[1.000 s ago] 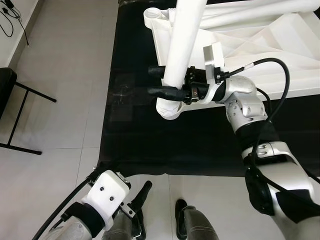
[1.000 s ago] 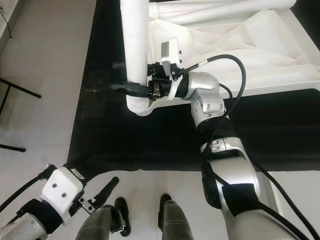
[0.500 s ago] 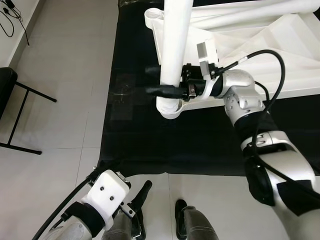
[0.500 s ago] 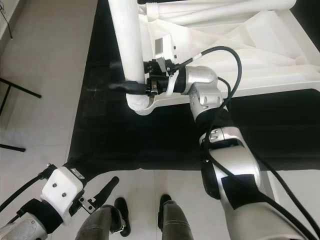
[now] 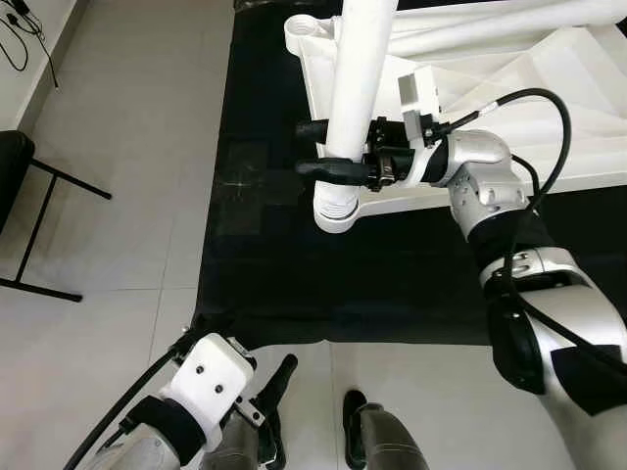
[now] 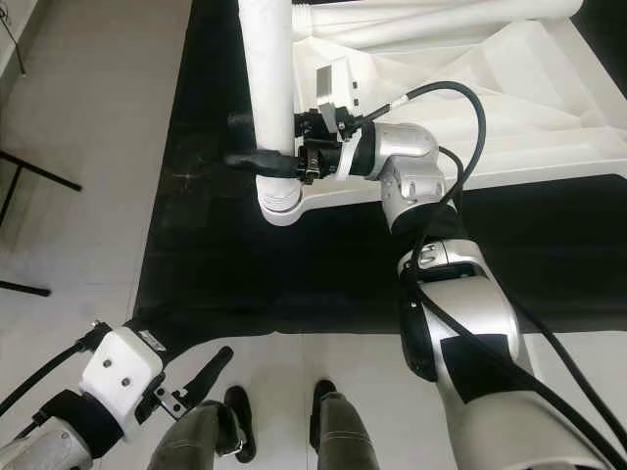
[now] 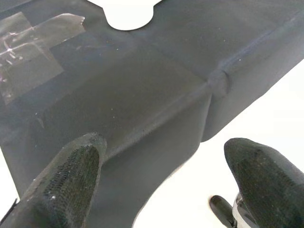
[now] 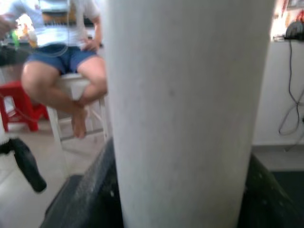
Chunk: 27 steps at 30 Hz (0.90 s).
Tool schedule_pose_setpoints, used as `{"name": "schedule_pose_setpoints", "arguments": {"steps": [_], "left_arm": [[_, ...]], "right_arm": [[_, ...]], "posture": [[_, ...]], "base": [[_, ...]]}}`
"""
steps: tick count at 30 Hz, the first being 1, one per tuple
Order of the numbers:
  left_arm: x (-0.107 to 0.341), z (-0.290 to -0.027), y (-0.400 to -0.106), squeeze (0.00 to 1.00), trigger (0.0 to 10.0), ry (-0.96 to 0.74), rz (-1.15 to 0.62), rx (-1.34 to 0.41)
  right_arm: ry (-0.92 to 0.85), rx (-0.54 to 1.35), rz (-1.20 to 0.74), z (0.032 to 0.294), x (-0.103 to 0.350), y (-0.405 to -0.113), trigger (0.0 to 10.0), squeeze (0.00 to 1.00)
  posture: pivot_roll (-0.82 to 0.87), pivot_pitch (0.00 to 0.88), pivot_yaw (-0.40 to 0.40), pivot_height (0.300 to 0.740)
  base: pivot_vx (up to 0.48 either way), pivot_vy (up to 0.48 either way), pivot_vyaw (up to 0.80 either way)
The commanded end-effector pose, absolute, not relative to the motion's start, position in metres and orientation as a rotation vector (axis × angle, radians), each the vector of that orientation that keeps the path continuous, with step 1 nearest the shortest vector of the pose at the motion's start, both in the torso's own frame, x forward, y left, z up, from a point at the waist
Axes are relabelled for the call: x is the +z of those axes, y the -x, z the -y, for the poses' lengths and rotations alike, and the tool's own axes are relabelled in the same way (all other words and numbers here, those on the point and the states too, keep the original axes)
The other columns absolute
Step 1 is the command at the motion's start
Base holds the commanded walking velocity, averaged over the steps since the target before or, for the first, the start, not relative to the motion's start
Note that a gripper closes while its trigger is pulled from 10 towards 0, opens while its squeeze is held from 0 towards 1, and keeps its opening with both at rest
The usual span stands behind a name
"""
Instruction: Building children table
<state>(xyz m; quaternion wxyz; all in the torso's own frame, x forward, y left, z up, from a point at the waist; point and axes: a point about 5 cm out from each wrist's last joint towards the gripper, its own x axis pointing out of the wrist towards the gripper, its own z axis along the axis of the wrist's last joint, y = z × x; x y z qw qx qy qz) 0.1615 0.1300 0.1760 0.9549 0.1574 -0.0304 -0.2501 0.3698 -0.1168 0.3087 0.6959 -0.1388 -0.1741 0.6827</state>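
1. Table leg (image 5: 356,93), white, stands over the corner socket (image 5: 335,208) of the upturned tabletop (image 5: 509,78), seemingly being seated; no other fitted legs are visible.
2. Right gripper (image 5: 315,149) clenches the leg.
3. Left gripper (image 7: 166,175) hangs released by the edge of a black-covered table; a person (image 8: 71,61) sits beyond.
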Motion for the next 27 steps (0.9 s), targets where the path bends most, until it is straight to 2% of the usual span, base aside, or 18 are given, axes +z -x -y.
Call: {"name": "schedule_pose_setpoints", "arguments": {"steps": [1, 11, 27], "left_arm": [[0.17, -0.128, -0.158, 0.0, 10.0, -0.308, 0.024, -0.516], [0.17, -0.127, -0.157, 0.0, 10.0, -0.306, 0.022, -0.519], [0.171, -0.128, -0.159, 0.0, 10.0, -0.303, 0.022, -0.518]], "right_arm": [[0.321, 1.554, 0.313, 0.121, 0.296, -0.37, 10.0, 0.0], [0.346, 1.599, 0.288, 0.12, 0.293, -0.368, 10.0, 0.0], [0.478, 1.755, 0.166, 0.099, 0.278, -0.355, 10.0, 0.0]], "posture": [[-0.04, 0.389, -0.028, 0.74], [-0.04, 0.382, -0.03, 0.74], [-0.04, 0.392, -0.024, 0.74]], "base": [[0.0, 0.0, 0.0], [0.0, 0.0, 0.0], [0.0, 0.0, 0.0]]}}
